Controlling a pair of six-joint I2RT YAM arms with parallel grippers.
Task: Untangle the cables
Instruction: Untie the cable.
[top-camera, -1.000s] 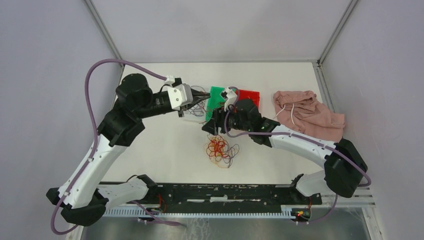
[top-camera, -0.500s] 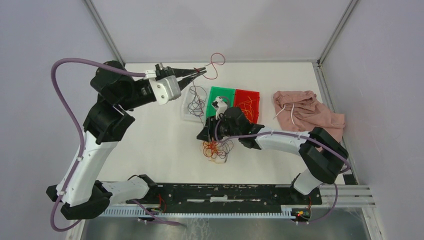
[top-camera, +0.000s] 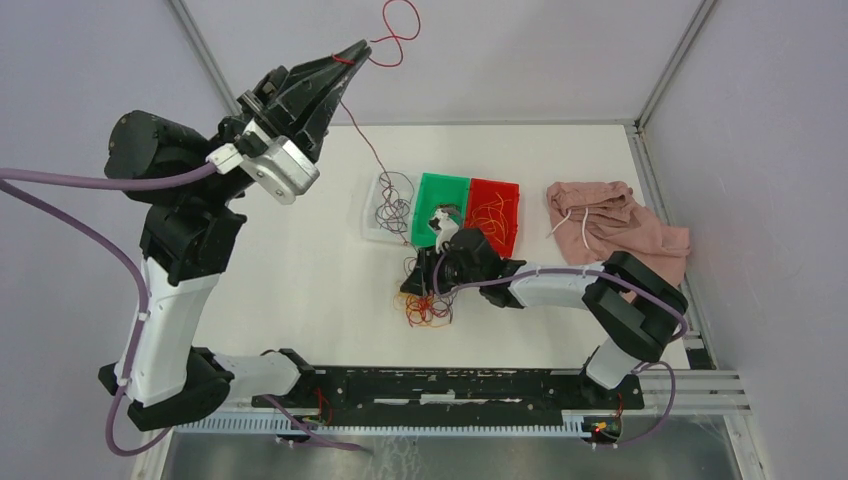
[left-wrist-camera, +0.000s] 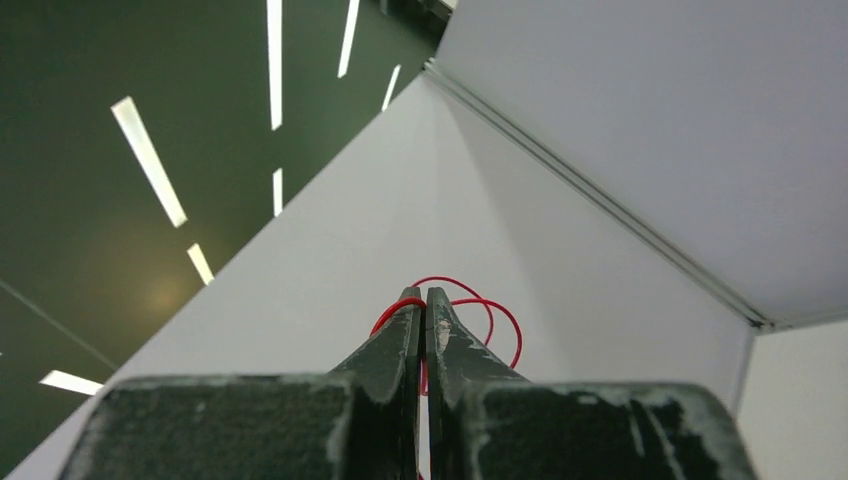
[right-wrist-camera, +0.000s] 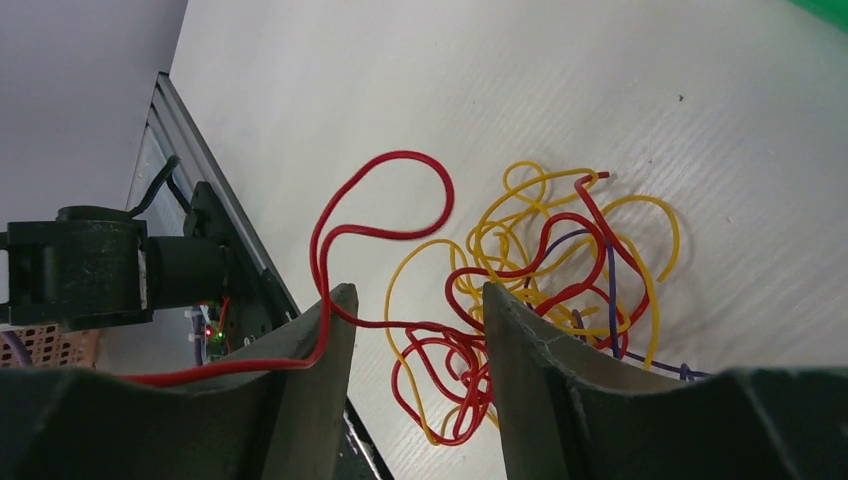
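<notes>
My left gripper (top-camera: 355, 50) is raised high above the back of the table and shut on a red cable (top-camera: 392, 30). Its loops curl past the fingertips and one strand runs down toward the bins. The same cable shows in the left wrist view (left-wrist-camera: 470, 310), pinched between the closed fingers (left-wrist-camera: 405, 330). A clump of yellow, red and purple cables (top-camera: 428, 305) lies on the table. My right gripper (top-camera: 418, 285) is open, low over that clump (right-wrist-camera: 540, 270), with red loops between its fingers (right-wrist-camera: 320, 340).
Three small bins stand behind the clump: a clear one (top-camera: 372, 225) holding dark wires, a green one (top-camera: 440, 190) and a red one (top-camera: 505, 195) holding yellow wires. A pink cloth (top-camera: 620, 230) with a white drawstring lies at the right.
My left gripper has risen from well above the table to higher still, drawing a red cable up. My right gripper has come down and forward onto the clump.
</notes>
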